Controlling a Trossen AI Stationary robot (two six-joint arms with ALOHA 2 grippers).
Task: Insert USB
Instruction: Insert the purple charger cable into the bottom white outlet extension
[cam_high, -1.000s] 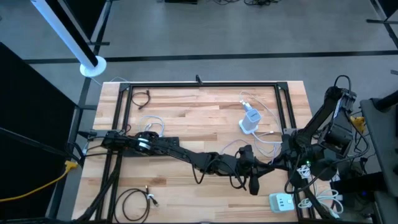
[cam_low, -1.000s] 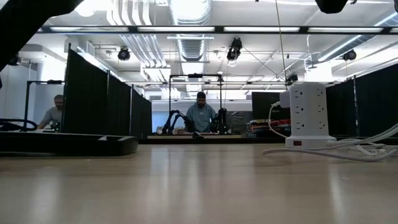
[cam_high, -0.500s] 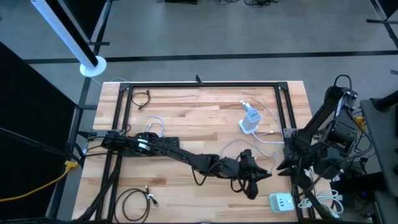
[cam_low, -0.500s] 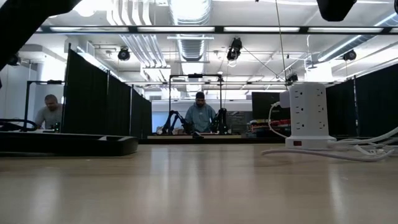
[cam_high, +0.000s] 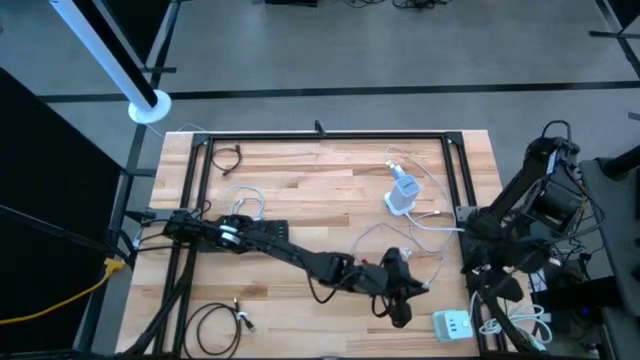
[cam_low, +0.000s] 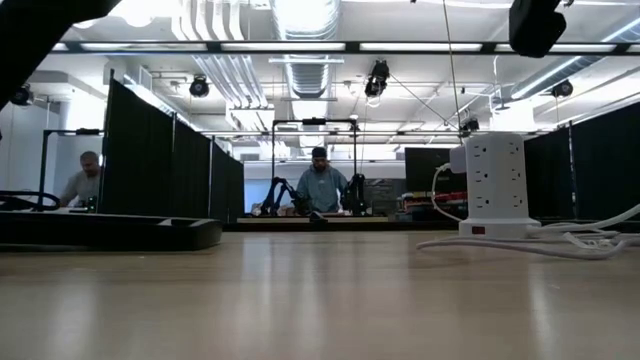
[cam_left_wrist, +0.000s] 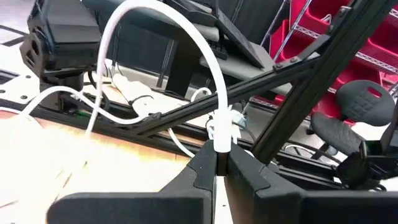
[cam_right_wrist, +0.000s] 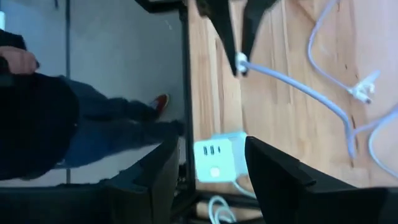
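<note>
Left gripper (cam_left_wrist: 214, 163): pressed together, pinching the white USB cable (cam_left_wrist: 155, 18) near its plug.
Right gripper (cam_right_wrist: 208, 165): spread, empty, frame's right edge.
Cube charger (cam_high: 452, 324): lower right, ports vacant.
Progress: plug held; insertion pending.

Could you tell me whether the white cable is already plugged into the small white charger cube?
Not plugged in. The left claw holds the white cable shut between its fingers, above the table, apart from the charger cube.
</note>
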